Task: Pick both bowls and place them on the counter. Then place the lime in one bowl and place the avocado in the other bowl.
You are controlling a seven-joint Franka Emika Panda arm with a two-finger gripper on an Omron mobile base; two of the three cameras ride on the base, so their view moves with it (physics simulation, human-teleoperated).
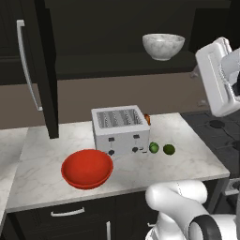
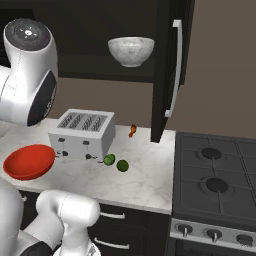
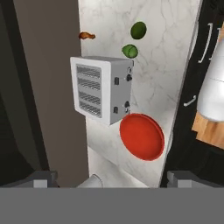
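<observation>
Gripper [image 3: 109, 179] hovering high, fingers spread wide, empty; red bowl [image 1: 87, 168] sitting on counter [image 1: 187, 159]; white bowl [image 1: 163, 46] sitting on shelf.

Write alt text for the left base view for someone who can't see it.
A red bowl sits on the marble counter in front of a white toaster, with two green fruits to its right. A white marbled bowl rests on the dark shelf above.

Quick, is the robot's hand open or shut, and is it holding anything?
Hand: open, holding nothing, high up, well to the right of the red bowl on the counter.
</observation>
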